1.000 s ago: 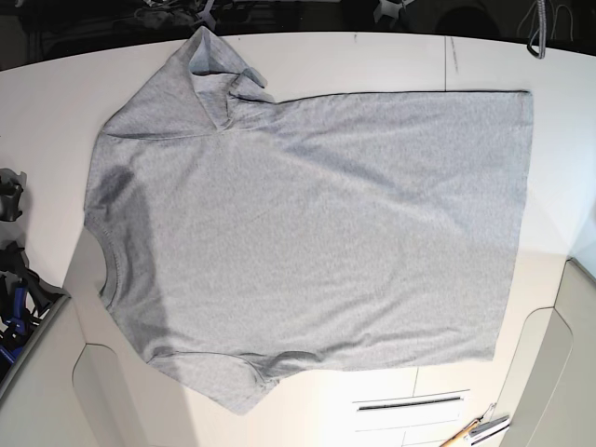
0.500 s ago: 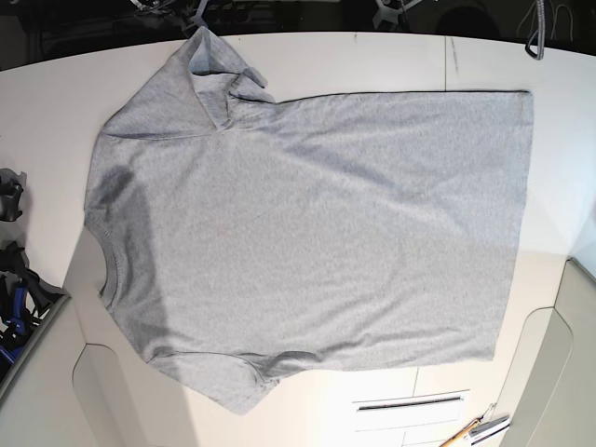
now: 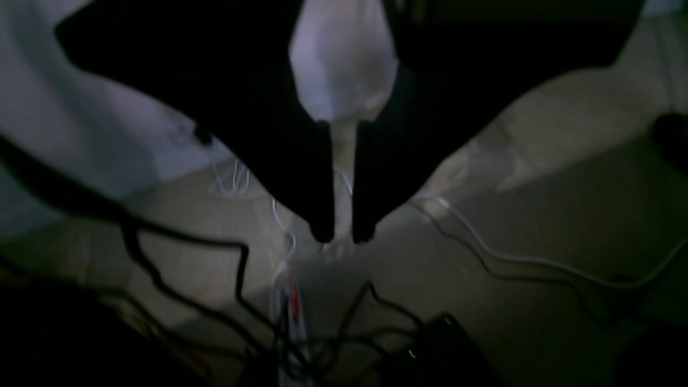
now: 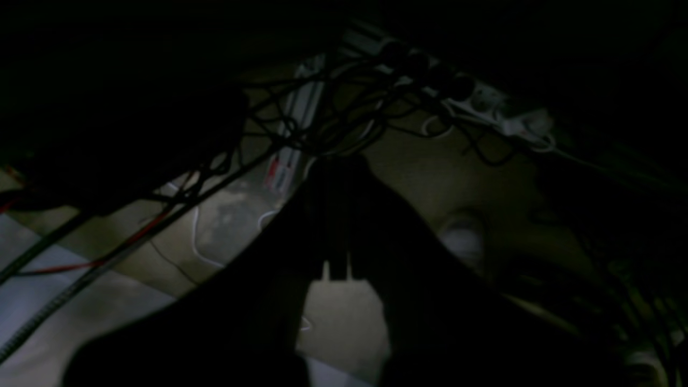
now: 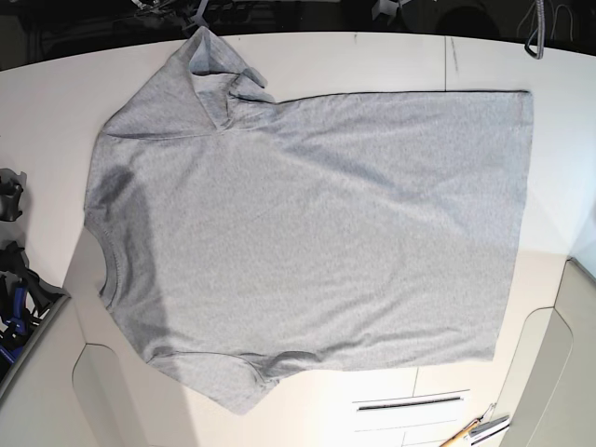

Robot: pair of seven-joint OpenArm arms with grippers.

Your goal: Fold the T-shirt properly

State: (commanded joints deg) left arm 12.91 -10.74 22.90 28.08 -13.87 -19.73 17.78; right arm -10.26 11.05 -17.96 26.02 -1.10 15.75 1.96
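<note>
The left gripper [image 3: 342,236] hung over a dim floor strewn with cables [image 3: 161,279], its jaws a narrow slit apart and holding nothing. The right gripper [image 4: 337,161] looked closed and empty above a power strip [image 4: 484,102]. The T-shirt [image 5: 307,223] lay flat on the white table [image 5: 372,56], collar at the base view's left, hem at its right.

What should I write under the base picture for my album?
A grey T-shirt lies spread flat on a white table, collar at the view's left.
</note>
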